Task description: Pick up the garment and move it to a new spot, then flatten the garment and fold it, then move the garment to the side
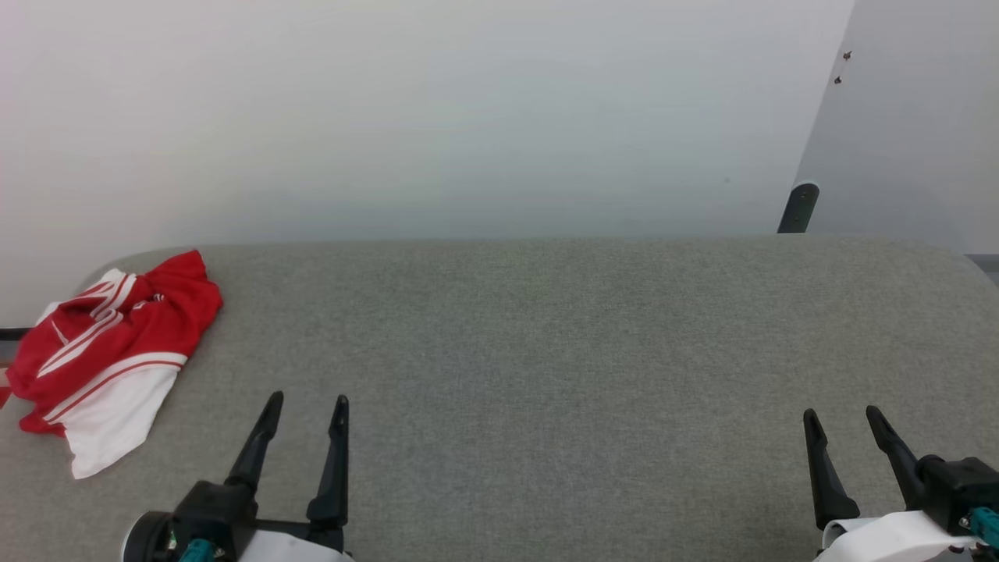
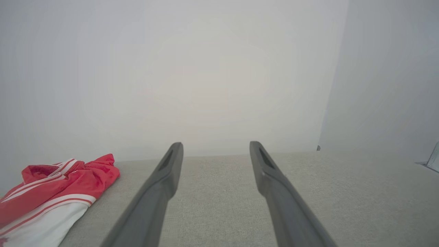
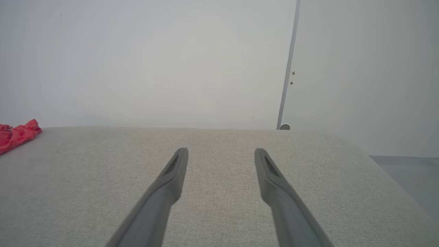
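The garment lies crumpled at the far left of the grey table, a red jersey with a white sleeve and red-white striped trim; its print is hidden in the folds. In the left wrist view the garment sits at the lower left, and its red edge shows at the left of the right wrist view. My left gripper hovers open near the front edge, to the right of the garment and apart from it. My right gripper stands open at the front right, nothing between its fingers.
A pale wall rises behind the table. A dark post stands past the table's back right corner, beside a wall panel seam. The table's rounded right end drops off to the floor.
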### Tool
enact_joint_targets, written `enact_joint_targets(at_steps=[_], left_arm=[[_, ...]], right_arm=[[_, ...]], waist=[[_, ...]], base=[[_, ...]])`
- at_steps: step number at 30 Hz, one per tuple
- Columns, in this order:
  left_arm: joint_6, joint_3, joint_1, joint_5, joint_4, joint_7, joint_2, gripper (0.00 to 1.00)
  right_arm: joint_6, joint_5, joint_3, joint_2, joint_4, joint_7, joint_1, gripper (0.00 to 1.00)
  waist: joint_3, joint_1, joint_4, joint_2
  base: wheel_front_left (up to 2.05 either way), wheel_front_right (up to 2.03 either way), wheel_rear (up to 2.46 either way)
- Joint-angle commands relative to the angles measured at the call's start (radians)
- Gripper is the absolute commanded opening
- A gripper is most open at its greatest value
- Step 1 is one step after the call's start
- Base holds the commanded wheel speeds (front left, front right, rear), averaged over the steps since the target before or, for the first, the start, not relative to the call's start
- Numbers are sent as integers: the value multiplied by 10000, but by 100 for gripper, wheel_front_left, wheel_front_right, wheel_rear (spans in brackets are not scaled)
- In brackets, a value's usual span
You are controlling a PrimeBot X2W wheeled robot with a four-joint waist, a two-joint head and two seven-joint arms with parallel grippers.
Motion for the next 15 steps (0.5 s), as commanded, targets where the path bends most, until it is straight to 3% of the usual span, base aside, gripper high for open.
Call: enact_joint_targets(at_steps=[1, 8, 15], left_arm=[[-98, 59, 15, 254, 14, -93, 40, 100], [-295, 314, 47, 315, 256, -197, -53, 100], [-360, 784, -8, 411, 870, -327, -18, 100]], right_arm=[[6, -260, 32, -41, -119, -57, 59, 100], [7, -663, 129, -105, -218, -122, 231, 100], [7, -922, 409, -152, -280, -160, 439, 100]], waist=[[-31, 0, 37, 0], [-179, 0, 263, 0], [-453, 0, 972, 0]], base=[[0, 0, 0], [0, 0, 0], [0, 0, 0]])
